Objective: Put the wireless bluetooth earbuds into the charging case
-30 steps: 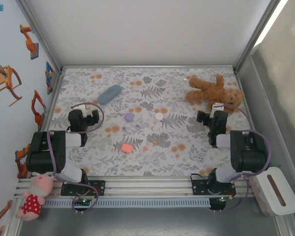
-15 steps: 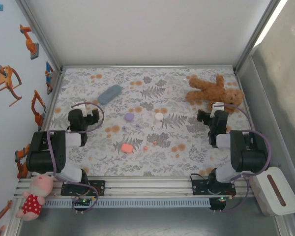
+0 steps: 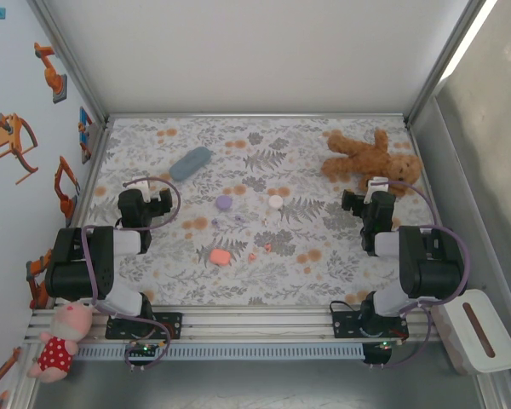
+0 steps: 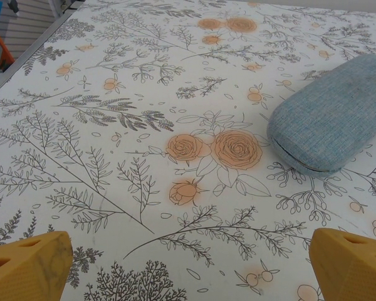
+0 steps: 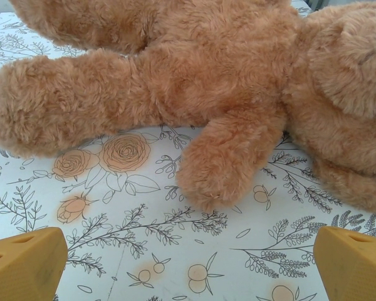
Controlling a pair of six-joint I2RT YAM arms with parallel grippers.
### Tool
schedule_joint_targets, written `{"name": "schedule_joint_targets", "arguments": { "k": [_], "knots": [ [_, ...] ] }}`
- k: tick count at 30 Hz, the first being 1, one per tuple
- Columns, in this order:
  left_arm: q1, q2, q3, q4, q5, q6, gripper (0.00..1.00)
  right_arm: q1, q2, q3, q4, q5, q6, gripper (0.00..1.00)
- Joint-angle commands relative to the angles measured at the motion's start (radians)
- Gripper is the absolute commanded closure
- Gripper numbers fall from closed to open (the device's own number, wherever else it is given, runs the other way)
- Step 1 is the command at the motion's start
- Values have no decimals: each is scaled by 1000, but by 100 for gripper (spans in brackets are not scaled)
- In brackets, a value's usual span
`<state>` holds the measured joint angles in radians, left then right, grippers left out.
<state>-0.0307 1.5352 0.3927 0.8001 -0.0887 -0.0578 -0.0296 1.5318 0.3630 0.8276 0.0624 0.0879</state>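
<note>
Floral-printed tabletop (image 3: 324,273): a blue-grey oblong fabric case (image 3: 191,163) lies at 10 o'clock and a brown plush teddy bear (image 3: 370,158) at 2 o'clock, well apart. Near the centre, a lilac round plastic case (image 3: 224,203) sits left of a pale round plastic case (image 3: 276,202). Toward 6 o'clock lies a salmon-pink rounded plastic case (image 3: 220,256), with tiny salmon-pink plastic earbuds (image 3: 252,256) near its right side. The fabric case lies at 2 o'clock from the left gripper (image 4: 188,251); the bear stretches across 12 o'clock before the right gripper (image 5: 188,251).
</note>
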Motion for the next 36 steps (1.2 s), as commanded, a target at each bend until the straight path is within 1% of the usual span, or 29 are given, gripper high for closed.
{"name": "schedule_joint_targets", "arguments": {
  "k": [1,6,9,13,18,22,24,27,30,31,34,36],
  "knots": [
    [8,5,20,26,9,18,4,-7,11,29,34,-4,-14,0],
    [8,6,20,26,10,17,4,-7,-4,34,16,7,-6,1],
    [7,5,20,25,10,17,4,-7,-46,35,-18,42,6,1],
    [7,5,20,26,10,17,4,-7,-117,49,-102,46,2,1],
    [9,5,21,25,11,15,4,-7,-259,110,-305,43,18,1],
    [9,-2,20,31,10,15,4,-3,-371,219,-579,4,47,1],
    [7,-51,43,-48,-2,14,4,0,-413,276,-713,-26,68,1],
    [2,-173,108,-259,-62,0,4,7,-464,349,-883,-98,93,1],
    [2,-303,148,-364,-97,-51,4,18,-481,428,-1042,-169,107,1],
    [2,-341,176,-432,-100,-83,4,24,-478,453,-1091,-195,107,1],
    [2,-414,287,-655,-60,-170,4,46,-457,514,-1190,-264,90,1],
    [2,-446,337,-756,8,-225,4,68,-430,557,-1253,-289,67,1]
  ]
}}
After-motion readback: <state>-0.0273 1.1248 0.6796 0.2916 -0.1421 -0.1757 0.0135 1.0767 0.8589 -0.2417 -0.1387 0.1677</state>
